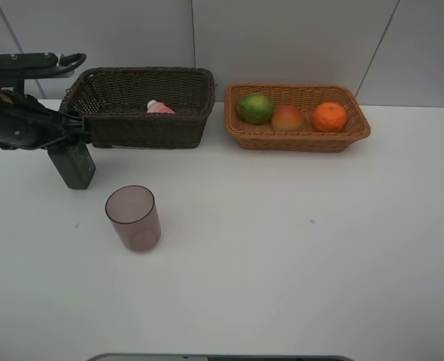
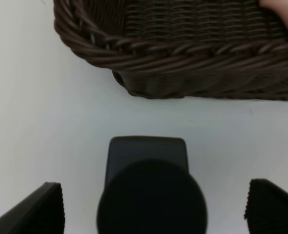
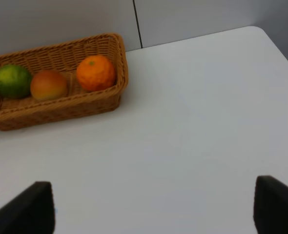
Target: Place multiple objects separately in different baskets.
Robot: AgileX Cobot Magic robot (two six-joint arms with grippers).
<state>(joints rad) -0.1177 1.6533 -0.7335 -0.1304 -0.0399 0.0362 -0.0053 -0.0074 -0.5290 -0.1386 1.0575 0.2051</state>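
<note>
Dark green pump bottle (image 2: pixel 151 195): for you a dark blur close to the left wrist lens, cut by the picture's edge; from high up its top hides behind the arm (image 1: pixel 19 124).
Small pink labelled bottle (image 1: pixel 159 108): mostly sunk behind the wall of the dark brown wicker basket (image 1: pixel 143 128); label too small for you to read.
Left pincer (image 2: pixel 154 209): you get only two dark tips at the frame's edge.
Right pincer (image 3: pixel 154 209): likewise, only two tips.
Light orange-tan wicker basket (image 3: pixel 61 105): one end runs off your right wrist picture.

L claw (image 2: pixel 158 207) jaws spread wide; R claw (image 3: pixel 154 209) spread too.
</note>
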